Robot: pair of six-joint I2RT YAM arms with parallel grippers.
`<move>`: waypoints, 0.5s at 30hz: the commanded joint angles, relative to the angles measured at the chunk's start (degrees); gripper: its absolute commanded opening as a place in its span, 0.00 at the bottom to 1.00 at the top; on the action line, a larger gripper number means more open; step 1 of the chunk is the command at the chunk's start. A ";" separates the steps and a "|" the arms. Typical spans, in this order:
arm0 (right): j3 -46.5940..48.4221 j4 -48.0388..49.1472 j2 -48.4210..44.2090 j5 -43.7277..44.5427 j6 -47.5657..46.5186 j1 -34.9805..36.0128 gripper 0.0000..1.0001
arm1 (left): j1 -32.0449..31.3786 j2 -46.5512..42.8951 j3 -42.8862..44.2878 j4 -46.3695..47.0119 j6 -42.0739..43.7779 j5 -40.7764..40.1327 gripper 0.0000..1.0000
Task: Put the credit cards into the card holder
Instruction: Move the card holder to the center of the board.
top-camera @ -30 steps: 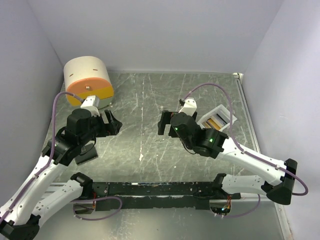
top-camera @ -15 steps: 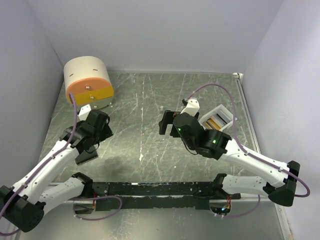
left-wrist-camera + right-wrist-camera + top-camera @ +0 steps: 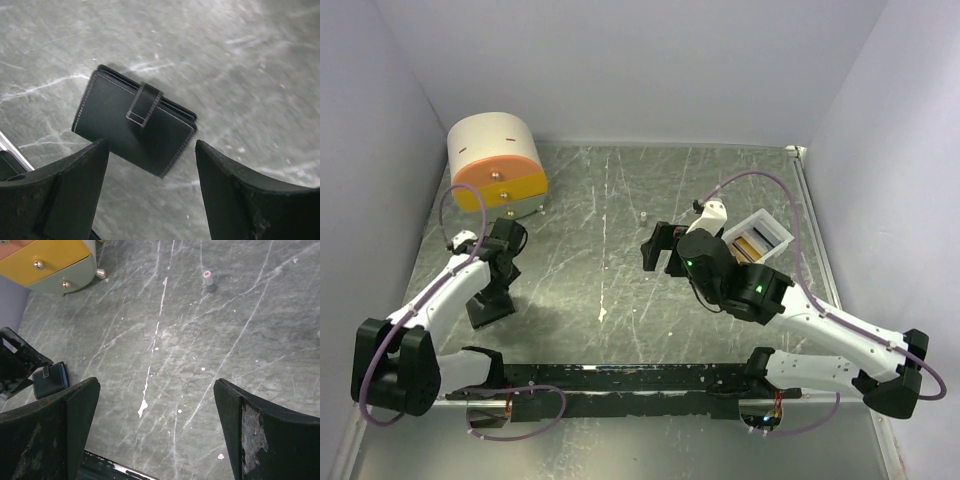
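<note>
Card holder (image 3: 135, 125): black, folded shut, strap across its front face, flat on the table (image 3: 600, 200). Placed at the table's left side, toward the near edge, nearer the arm bases than the round cream-and-orange drawer box (image 3: 495, 160). From above, mostly in view below the left tool (image 3: 496, 285), only its upper part covered. Seen also from the right wrist as a small dark rectangle at the far left (image 3: 50, 380).

Left tool (image 3: 150, 152): pointing down over the card holder, fingers (image 3: 75, 185) wide apart, one on each side of the wallet's lower corner. Nothing clamped. Contact with the leather: cannot tell.

Credit cards (image 3: 752, 243): gold-orange and dark, lying together inside the white tray (image 3: 777, 230) on the right side of the table, well apart from the card holder. Partly covered from above by the right arm.

Right tool (image 3: 658, 250): near the middle of the table, beside the tray, facing left. Fingers (image 3: 65, 425) spread wide, bare marbled table between them, nothing held.

Small grey peg (image 3: 208, 280): upright on the table beyond the right tool.
</note>
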 commanded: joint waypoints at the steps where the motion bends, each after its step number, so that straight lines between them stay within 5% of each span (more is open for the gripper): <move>1: -0.69 1.55 -1.51 -0.05 0.93 0.22 1.00 | 5.47 2.48 -2.90 6.16 -1.27 0.07 0.81; 15: -0.62 -0.85 -3.27 1.46 0.94 0.22 1.00 | 5.76 9.52 -6.98 20.60 7.86 14.52 0.77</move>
